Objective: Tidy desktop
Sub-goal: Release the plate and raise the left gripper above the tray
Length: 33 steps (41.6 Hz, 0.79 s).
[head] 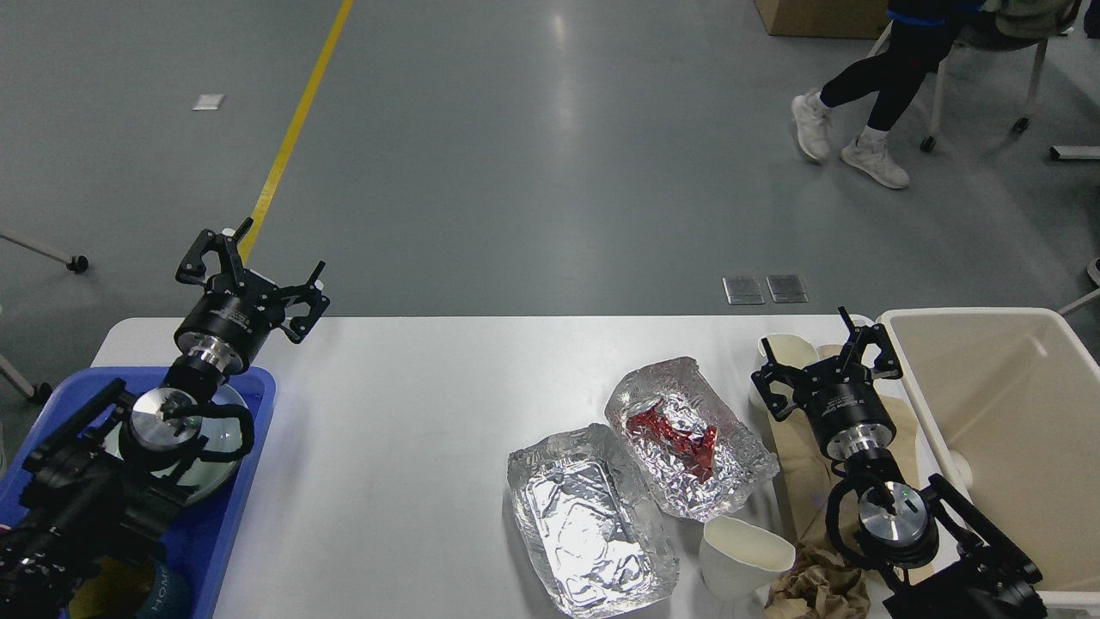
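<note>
The white desktop (412, 430) fills the lower half of the view. On its right part lie two crumpled foil trays: an empty one (589, 520) and one with red foil scraps inside (687, 434). A white paper cup (743, 559) lies on its side near the front edge, another white cup (786, 352) stands at the back. Brown paper (816, 585) lies under my right arm. My right gripper (827, 361) is open and empty, beside the back cup. My left gripper (251, 275) is open and empty, above the desktop's far left edge.
A blue tray (258, 387) at the left holds a pale green plate (225, 460) and a dark mug (159, 585), mostly hidden by my left arm. A cream bin (1014, 413) stands at the right edge. A person walks on the floor beyond.
</note>
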Tool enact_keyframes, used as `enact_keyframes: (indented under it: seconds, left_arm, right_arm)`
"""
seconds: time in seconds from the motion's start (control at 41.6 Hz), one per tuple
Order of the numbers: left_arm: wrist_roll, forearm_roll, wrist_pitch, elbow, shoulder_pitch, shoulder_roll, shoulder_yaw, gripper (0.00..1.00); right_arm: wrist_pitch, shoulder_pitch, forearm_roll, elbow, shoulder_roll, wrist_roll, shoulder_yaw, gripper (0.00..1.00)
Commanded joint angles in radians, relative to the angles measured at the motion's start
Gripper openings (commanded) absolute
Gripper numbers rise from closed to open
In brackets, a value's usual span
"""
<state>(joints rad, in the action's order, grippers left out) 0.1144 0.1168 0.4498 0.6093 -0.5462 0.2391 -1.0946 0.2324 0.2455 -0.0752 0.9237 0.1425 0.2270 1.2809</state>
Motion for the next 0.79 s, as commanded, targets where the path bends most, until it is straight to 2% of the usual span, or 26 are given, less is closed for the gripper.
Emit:
enact_keyframes:
  seconds: [0.0, 0.096, 0.168, 0.264, 0.529, 0.769]
  left_arm:
    - [0.007, -0.103, -0.006, 0.096, 0.123, -0.029, -0.106, 0.96]
    - [-0.005, -0.152, -0.020, 0.236, 0.228, -0.021, -0.149, 0.96]
    - [-0.022, -0.170, -0.026, 0.294, 0.281, -0.018, -0.177, 0.96]
    - [-0.038, -0.174, -0.026, 0.293, 0.282, -0.011, -0.194, 0.96]
    - [-0.019, -0.172, 0.003, 0.293, 0.288, 0.040, -0.208, 0.96]
    - [-0.027, -0.163, 0.017, 0.271, 0.298, 0.026, -0.294, 0.96]
  right_arm:
    - [-0.001, 0.000, 0.000, 0.000, 0.000, 0.000, 0.000, 1.00]
    - [0.001, 0.000, 0.000, 0.000, 0.000, 0.000, -0.002, 1.00]
    - [0.001, 0.000, 0.000, 0.000, 0.000, 0.000, 0.000, 1.00]
    - [0.001, 0.000, 0.000, 0.000, 0.000, 0.000, 0.000, 1.00]
    - [0.001, 0.000, 0.000, 0.000, 0.000, 0.000, 0.000, 1.00]
    - [0.001, 0.000, 0.000, 0.000, 0.000, 0.000, 0.000, 1.00]
